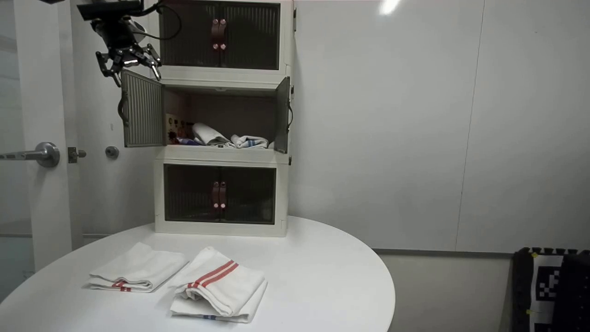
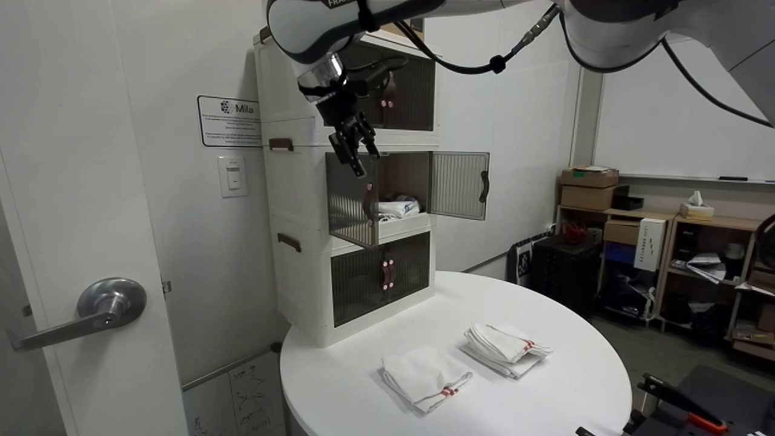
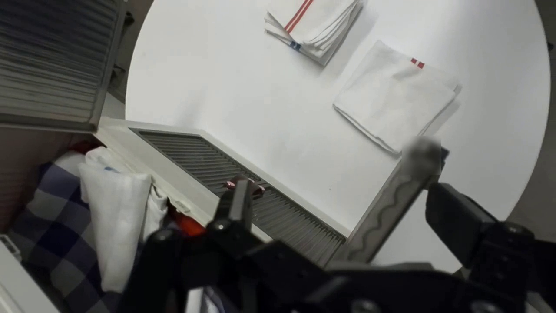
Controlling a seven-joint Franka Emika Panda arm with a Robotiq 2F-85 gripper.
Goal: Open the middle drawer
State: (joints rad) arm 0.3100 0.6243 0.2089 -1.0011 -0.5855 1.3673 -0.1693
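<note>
Middle drawer (image 1: 233,108) is the central level of the cabinet stack (image 2: 300,278), between upper compartment (image 1: 253,39) and lower compartment (image 1: 249,198), with near door (image 2: 351,203) and far door (image 2: 458,184) both swung out. The near door stands under my gripper (image 1: 138,81), its top edge (image 3: 382,213) running outward from the cabinet stack. I hold my fingers (image 3: 454,221) apart, and the wrist view shows that edge between them; whether they touch it I cannot tell. I judge the opening done, so I should lift away without nudging that door. Only the wrist view clearly shows checked cloth (image 3: 61,230) inside the cabinet stack
</note>
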